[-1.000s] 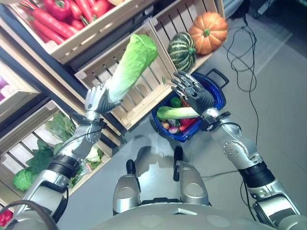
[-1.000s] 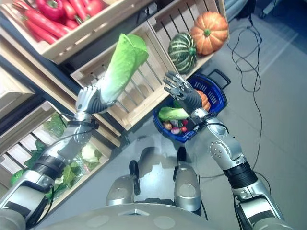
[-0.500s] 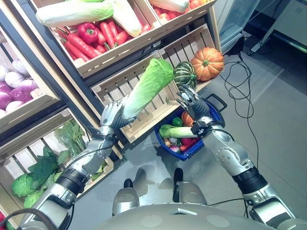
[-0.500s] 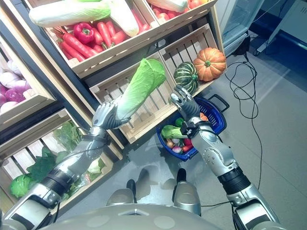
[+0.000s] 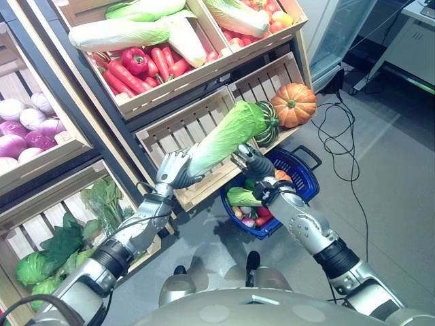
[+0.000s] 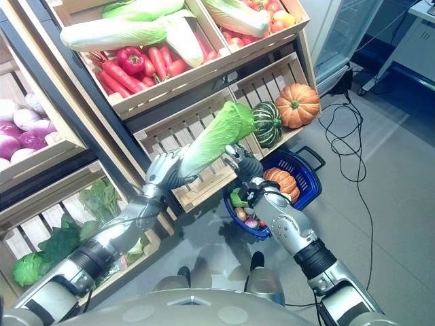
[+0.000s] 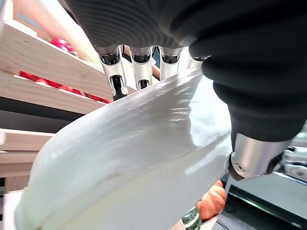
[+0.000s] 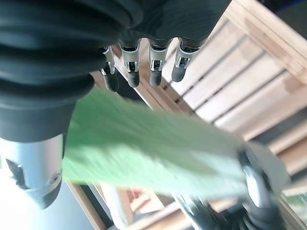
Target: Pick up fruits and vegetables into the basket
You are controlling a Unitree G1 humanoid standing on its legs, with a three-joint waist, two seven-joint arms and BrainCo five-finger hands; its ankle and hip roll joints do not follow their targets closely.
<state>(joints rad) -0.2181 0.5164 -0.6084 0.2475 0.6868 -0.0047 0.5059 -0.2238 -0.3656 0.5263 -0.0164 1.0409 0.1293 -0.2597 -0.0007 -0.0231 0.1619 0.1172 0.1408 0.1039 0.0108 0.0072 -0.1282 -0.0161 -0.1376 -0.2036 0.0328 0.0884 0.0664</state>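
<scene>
My left hand (image 5: 175, 170) is shut on the white base of a long green cabbage (image 5: 224, 134), which slants up and to the right in front of the wooden crates. The left wrist view shows that pale base (image 7: 134, 163) lying under my curled fingers (image 7: 139, 72). My right hand (image 5: 249, 160) is open right under the cabbage's leafy end, with the green leaves (image 8: 158, 153) crossing between its fingers (image 8: 153, 67) and thumb. The blue basket (image 5: 306, 178) stands on the floor below my right hand and holds a smaller green cabbage (image 5: 241, 197), an orange pumpkin and several red items.
Wooden crates fill the shelves: long cabbages (image 5: 129, 32) and red peppers (image 5: 146, 64) on top, a bare crate (image 5: 178, 132) behind the held cabbage, a striped squash (image 5: 270, 130) and orange pumpkin (image 5: 293, 104) to the right, onions (image 5: 20, 129) and leafy greens (image 5: 61, 238) at left.
The camera has tilted up. My left hand has swung the cabbage rightward and slightly up, and my right hand has moved sideways from over the basket to the leafy end.
</scene>
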